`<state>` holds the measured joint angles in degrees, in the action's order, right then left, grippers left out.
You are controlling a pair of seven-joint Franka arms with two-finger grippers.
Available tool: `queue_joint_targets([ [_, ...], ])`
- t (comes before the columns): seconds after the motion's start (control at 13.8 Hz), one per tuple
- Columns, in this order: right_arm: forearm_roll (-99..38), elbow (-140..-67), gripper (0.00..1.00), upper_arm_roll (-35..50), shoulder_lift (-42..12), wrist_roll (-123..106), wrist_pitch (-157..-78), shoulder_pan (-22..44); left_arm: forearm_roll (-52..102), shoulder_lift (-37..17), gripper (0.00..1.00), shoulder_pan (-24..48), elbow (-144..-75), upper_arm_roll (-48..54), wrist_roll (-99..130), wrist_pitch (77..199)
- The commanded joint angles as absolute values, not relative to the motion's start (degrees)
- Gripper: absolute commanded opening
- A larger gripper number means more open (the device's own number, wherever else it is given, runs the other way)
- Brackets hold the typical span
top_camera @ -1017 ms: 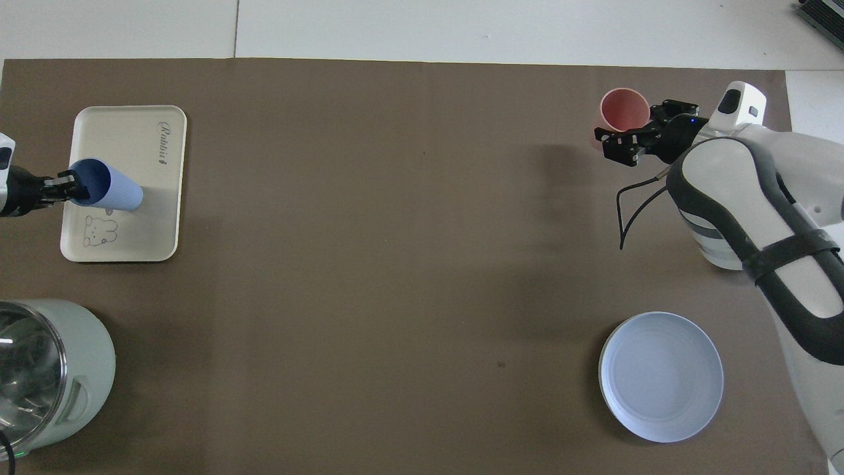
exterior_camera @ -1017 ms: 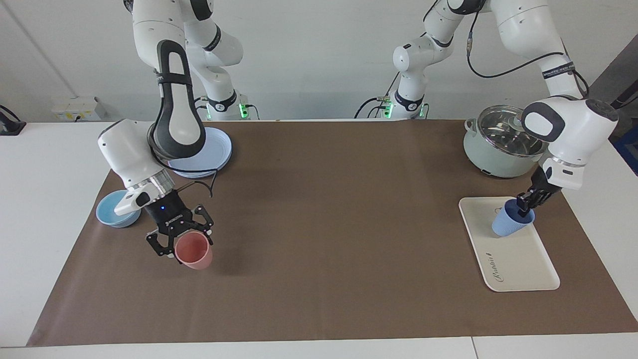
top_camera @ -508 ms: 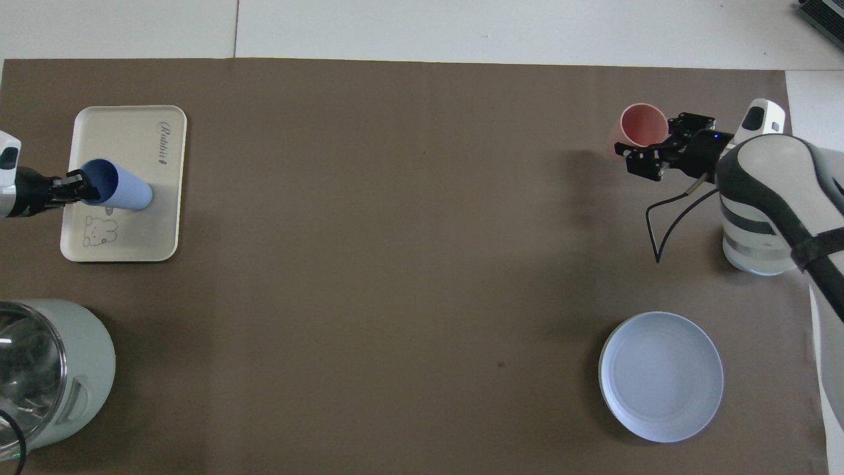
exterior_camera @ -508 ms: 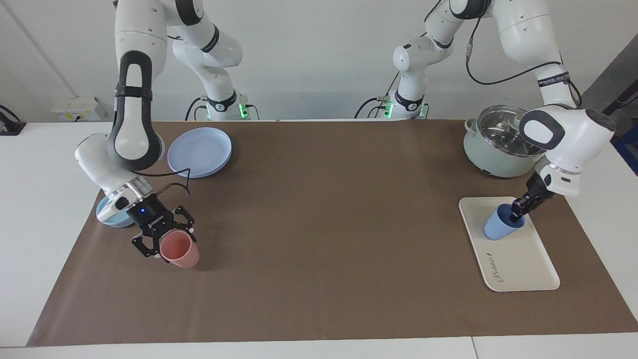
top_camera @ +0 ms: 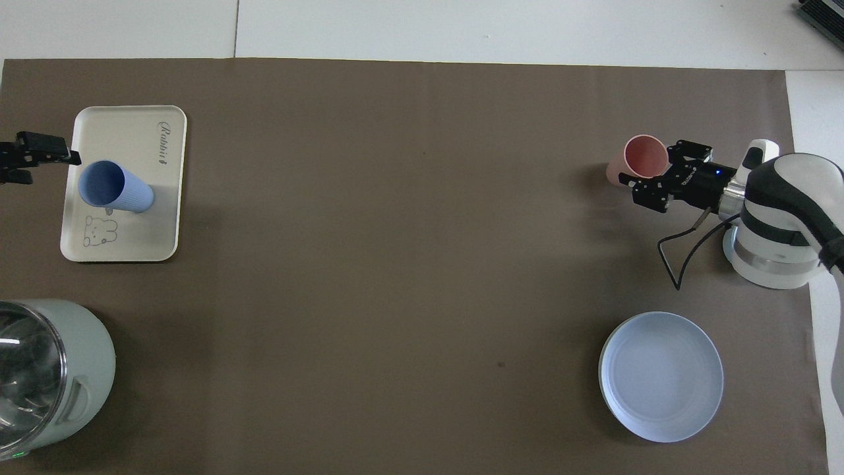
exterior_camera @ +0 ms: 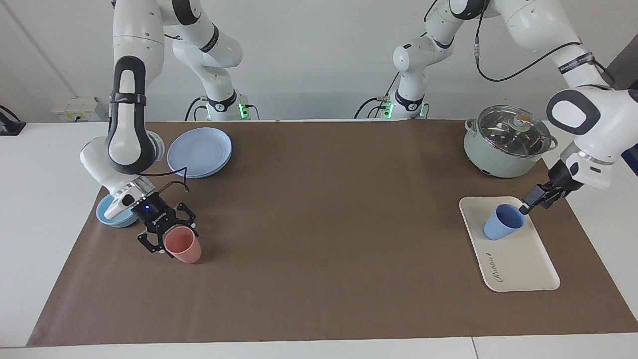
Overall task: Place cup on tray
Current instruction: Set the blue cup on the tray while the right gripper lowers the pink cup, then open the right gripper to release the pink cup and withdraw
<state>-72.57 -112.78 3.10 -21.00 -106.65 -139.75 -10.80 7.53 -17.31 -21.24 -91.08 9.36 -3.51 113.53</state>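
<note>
- Now, in the facing view the cup [exterior_camera: 502, 222] stands upright on the tray [exterior_camera: 523, 269], in the part of it nearer the robots. The left gripper [exterior_camera: 531, 203] hovers just beside the cup's rim, free of it; its fingers are spread wide. The right gripper [exterior_camera: 164, 238] is holding the pink cup [exterior_camera: 184, 246] around its sides, beside the low bowl [exterior_camera: 107, 215].
- To finish well, I judge the left gripper should rise straight up and away, not brushing the rim.
- From overhead, the cup [top_camera: 113, 188] sits near the tray's [top_camera: 132, 247] edge toward the left arm's end; the left gripper [top_camera: 36, 156] is off that edge. The pot [top_camera: 49, 373] stands nearer the robots; upward is free.
</note>
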Motion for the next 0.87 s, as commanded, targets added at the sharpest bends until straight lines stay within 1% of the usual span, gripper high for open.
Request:
queue_joint_targets([
  [0.0,-74.18,-114.87,0.0,3.95,-18.98,-109.6,-138.43,-12.39,-1.98,-18.55,1.0,-16.02,-80.71,8.79,-0.8,100.07],
  [0.07,-74.18,-115.22,0.0,3.96,-18.9,-109.77,-138.43,-12.39,-4.54,-18.37,1.0,-13.47,-78.16,8.79,-0.7,95.41],
  [0.22,-74.18,-115.66,0.0,3.96,-18.72,-111.35,-138.69,-12.39,-5.98,-17.23,1.0,-9.42,-76.9,8.79,-0.27,90.55],
  [0.36,-74.18,-116.45,0.0,3.87,-18.63,-112.23,-139.22,-12.39,-5.1,-12.33,1.0,-8.09,-77.17,9.66,1.14,90.0],
  [0.51,-74.18,-116.46,0.0,3.87,-18.63,-112.59,-139.48,-12.39,-4.92,-7.84,1.0,-7.3,-80.4,10.11,1.06,88.78],
  [0.58,-74.18,-116.46,0.16,3.87,-18.63,-112.5,-139.83,-12.22,-4.92,-6.34,1.0,-7.29,-81.64,10.28,0.97,88.51],
  [0.65,-74.18,-116.46,0.98,3.95,-18.63,-112.41,-140.62,-12.04,-4.83,-5.11,1.0,-7.29,-83.13,10.37,0.79,88.42],
  [0.73,-74.18,-116.46,1.0,3.96,-18.63,-112.41,-140.62,-11.95,-4.49,-4.4,1.0,-7.29,-83.84,10.37,0.88,88.42],
  [0.8,-74.18,-116.46,1.0,3.96,-18.63,-112.41,-140.63,-11.95,-3.7,-3.96,1.0,-7.38,-84.28,10.37,0.97,88.5],
])
